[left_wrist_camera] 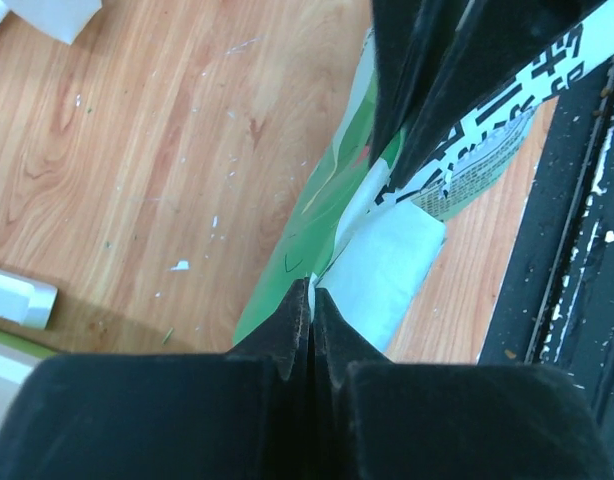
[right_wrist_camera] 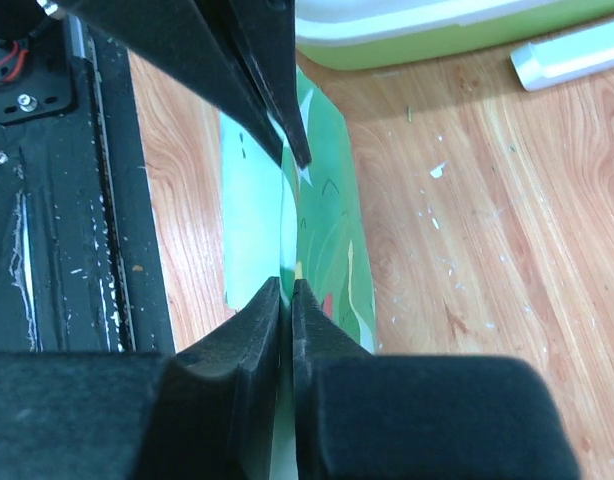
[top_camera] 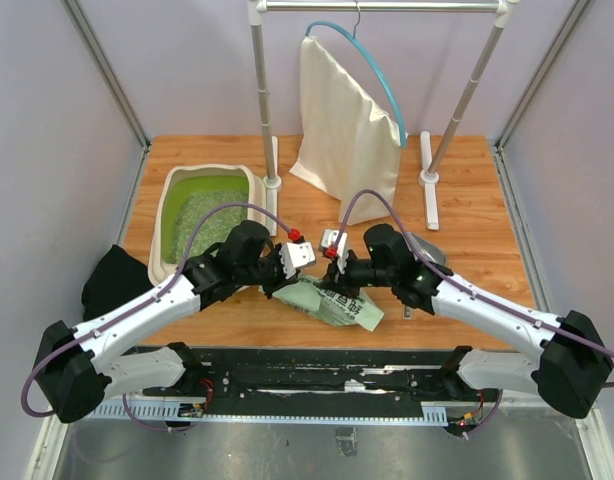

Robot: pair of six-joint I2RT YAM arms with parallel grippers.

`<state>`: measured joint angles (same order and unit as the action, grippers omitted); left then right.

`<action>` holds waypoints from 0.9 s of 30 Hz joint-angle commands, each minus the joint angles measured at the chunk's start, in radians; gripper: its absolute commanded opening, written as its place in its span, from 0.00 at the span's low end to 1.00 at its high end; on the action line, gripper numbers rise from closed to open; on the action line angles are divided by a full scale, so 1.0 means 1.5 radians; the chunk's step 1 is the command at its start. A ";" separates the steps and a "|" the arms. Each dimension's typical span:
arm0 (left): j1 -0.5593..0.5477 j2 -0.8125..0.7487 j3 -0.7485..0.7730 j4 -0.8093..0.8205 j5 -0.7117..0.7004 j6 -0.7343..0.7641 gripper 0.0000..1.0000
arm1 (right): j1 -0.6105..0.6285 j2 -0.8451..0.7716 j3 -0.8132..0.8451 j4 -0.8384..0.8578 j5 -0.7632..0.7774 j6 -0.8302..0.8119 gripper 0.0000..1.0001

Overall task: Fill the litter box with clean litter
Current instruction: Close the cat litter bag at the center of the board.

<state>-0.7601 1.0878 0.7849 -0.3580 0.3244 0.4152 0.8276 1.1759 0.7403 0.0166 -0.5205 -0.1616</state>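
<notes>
Wrist views, left gripper [left_wrist_camera: 310, 300], right gripper [right_wrist_camera: 285, 295] nipping bag [left_wrist_camera: 317, 220], top external alone, clean litter [top_camera: 209, 225]

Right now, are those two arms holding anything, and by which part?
Yes, the bag. The left jaws and right jaws are each shut on its thin raised edge, pinching it close together.

1. The litter box [top_camera: 212, 169] sits at the far-left corner of the surface [top_camera: 477, 230], with the clean litter [top_camera: 212, 218] inside it.
2. The bag [top_camera: 339, 303] lies midway along the near edge.
3. The rack [top_camera: 263, 100] stands along the far edge, right of the litter box.
</notes>
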 commanded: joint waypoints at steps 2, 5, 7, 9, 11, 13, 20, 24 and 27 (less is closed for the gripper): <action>0.009 0.006 -0.004 -0.002 -0.096 0.019 0.00 | 0.003 -0.031 0.001 -0.116 0.047 -0.016 0.11; 0.010 0.003 -0.004 0.003 -0.103 0.016 0.00 | 0.003 -0.048 -0.012 -0.163 0.079 -0.001 0.07; 0.012 0.000 -0.005 0.005 -0.110 0.016 0.00 | 0.001 -0.067 -0.024 -0.193 0.117 0.011 0.02; 0.017 -0.003 -0.005 0.006 -0.118 0.017 0.01 | -0.008 -0.094 -0.036 -0.220 0.128 0.020 0.01; 0.025 -0.004 -0.006 0.006 -0.123 0.016 0.00 | -0.022 -0.126 -0.043 -0.244 0.131 0.031 0.01; 0.034 -0.005 -0.007 0.008 -0.123 0.017 0.01 | -0.044 -0.151 -0.042 -0.283 0.116 0.031 0.01; 0.069 -0.024 -0.022 0.032 -0.147 -0.013 0.00 | -0.070 -0.155 0.013 -0.379 0.109 0.043 0.01; 0.082 -0.040 -0.028 0.045 -0.146 -0.026 0.01 | -0.077 -0.138 0.020 -0.382 0.127 0.026 0.02; 0.082 -0.038 -0.025 0.030 -0.099 -0.007 0.00 | -0.078 -0.132 0.037 -0.371 0.163 0.029 0.15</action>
<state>-0.6468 1.0485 0.7494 -0.3290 0.1596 0.3908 0.7258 0.9668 0.7452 -0.4854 -0.3424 -0.1123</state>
